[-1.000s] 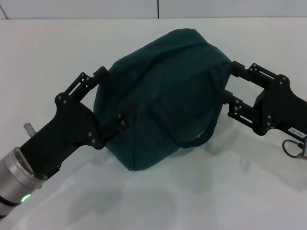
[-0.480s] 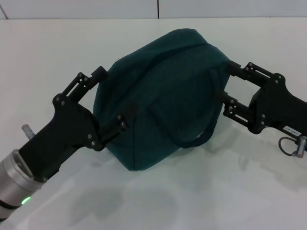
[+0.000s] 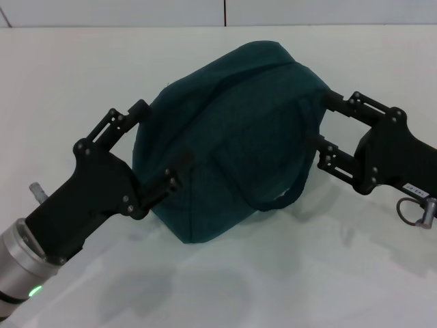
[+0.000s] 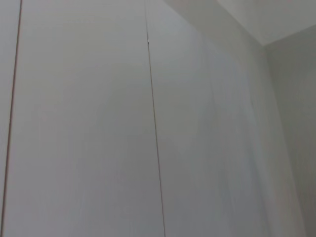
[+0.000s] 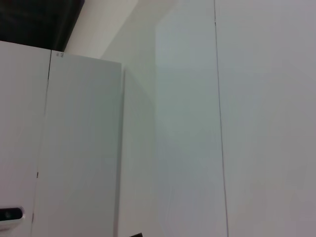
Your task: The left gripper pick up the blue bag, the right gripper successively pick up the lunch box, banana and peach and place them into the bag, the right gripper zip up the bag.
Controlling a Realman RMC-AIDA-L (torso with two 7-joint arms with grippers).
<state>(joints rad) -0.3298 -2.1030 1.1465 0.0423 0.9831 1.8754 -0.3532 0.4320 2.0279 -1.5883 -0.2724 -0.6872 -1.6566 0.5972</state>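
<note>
The big dark teal-blue cloth bag point(image 3: 229, 137) sits on the white table point(image 3: 68, 75), long side slanting between both claws. The black left gripper point(image 3: 158, 145) and black right gripper point(image 3: 322, 121) hover above its ends, fingers spread wide. Both wrist views show only walls.

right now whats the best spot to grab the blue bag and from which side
Judging by its pose, the looped handle drooping off the near side of the blue bag looks best: it stands clear of the bulging fabric, so a finger could slip under it from the front. The left gripper and right gripper bracket the bag's two ends, open.
</note>
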